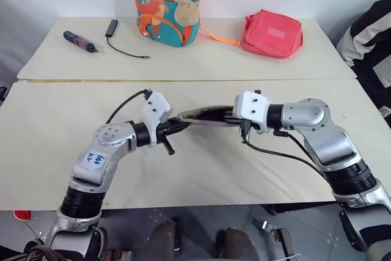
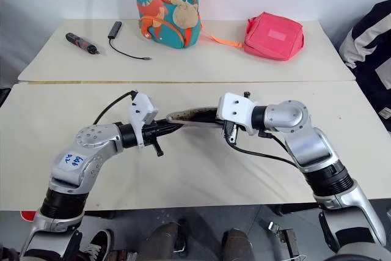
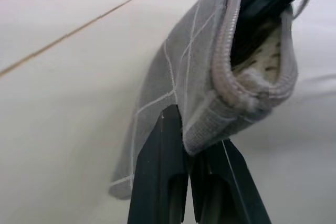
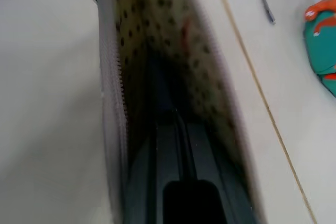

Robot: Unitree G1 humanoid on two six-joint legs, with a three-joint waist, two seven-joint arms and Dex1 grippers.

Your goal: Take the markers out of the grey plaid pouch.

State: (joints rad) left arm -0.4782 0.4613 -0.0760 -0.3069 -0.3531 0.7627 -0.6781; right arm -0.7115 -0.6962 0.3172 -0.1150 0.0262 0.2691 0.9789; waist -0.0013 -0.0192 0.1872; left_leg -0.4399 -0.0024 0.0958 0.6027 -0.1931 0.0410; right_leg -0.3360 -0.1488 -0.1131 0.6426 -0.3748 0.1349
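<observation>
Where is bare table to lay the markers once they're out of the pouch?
The near table is bare left of the left gripper and in front of the pouch. Far table is crowded: backpack, pink bag, cable, dark tool.

Right gripper (image 4: 181,145) closed, deep inside the open grey plaid pouch (image 4: 113,108), spotted beige lining.

You can't see any markers: the open mouth of the grey plaid pouch (image 4: 157,77) goes dark and blurred deep inside. The right claw (image 4: 178,145) reaches into that mouth, so its tips are hidden among the lining. The pouch's far end is cut off in the left wrist view. At the far right, a person's striped sleeve (image 1: 369,35) is cropped.
</observation>
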